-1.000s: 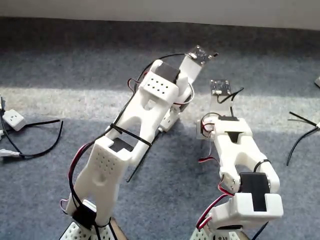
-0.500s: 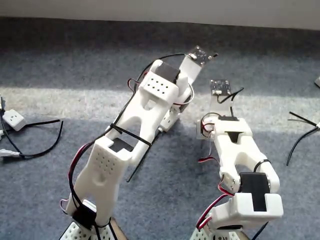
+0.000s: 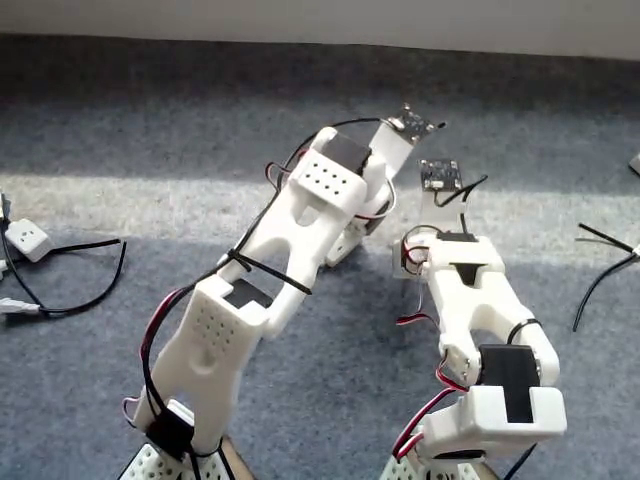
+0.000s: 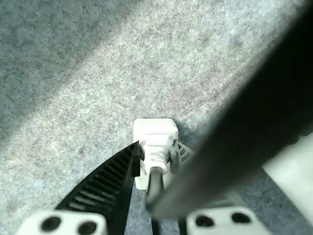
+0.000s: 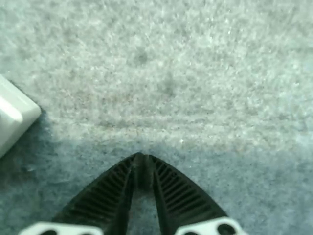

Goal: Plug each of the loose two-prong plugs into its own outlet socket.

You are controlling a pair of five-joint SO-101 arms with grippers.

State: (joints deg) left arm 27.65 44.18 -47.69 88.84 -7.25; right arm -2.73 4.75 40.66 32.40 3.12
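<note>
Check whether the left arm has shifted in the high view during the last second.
Yes. The left arm swung slightly right, its wrist nearer the motionless right arm.

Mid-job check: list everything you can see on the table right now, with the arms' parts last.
white plug: 1, white, gripped in the left claw.
white block: 1, white, on the carpet beside the right claw.
corded block: 1, white with a black cord, at the high view's left edge.
loose cables: a few, black, at the high view's right edge.
carpet: 1, grey, covers the table.
left claw: 1, black fingers, shut on the plug.
right claw: 1, black fingers, shut and empty, over the carpet.
</note>
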